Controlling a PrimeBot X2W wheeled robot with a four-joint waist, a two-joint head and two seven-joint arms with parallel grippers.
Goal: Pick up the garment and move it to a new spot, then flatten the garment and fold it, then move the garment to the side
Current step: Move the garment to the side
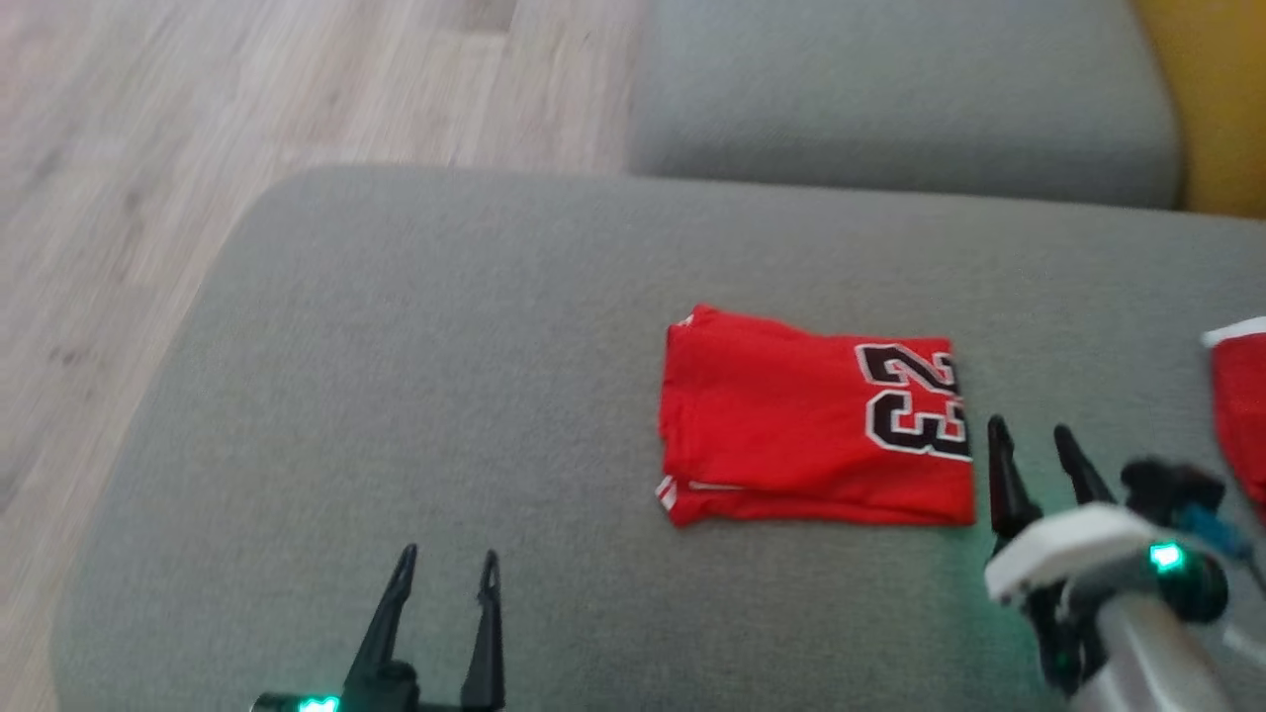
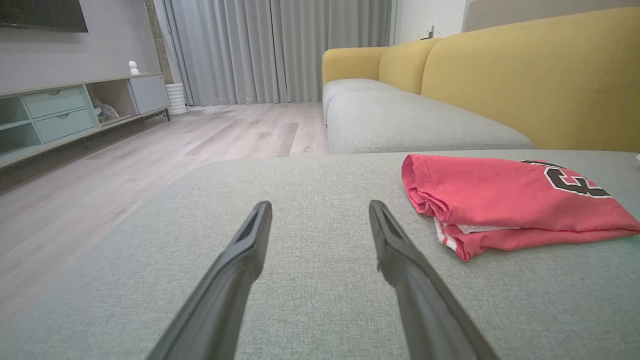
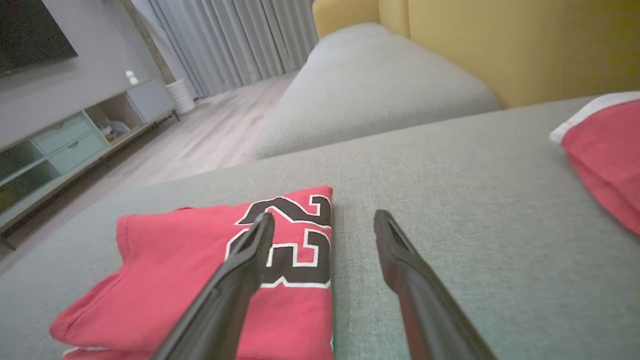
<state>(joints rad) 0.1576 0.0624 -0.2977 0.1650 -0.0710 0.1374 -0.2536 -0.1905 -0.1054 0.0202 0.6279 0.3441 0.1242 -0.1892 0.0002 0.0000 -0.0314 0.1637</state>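
Note:
A red garment with a black "23" lies folded into a flat rectangle on the grey cushion. The left wrist view has the garment at the right, the right wrist view has the garment at the lower left. My right gripper is open just off the fold's right edge, its left finger over the number in the right wrist view. My left gripper is open and empty, well to the garment's lower left, above bare cushion.
A second red cloth with a white trim lies at the cushion's far right. Another grey seat cushion sits behind, with a yellow sofa back. Wood floor drops off to the left; a TV cabinet stands far off.

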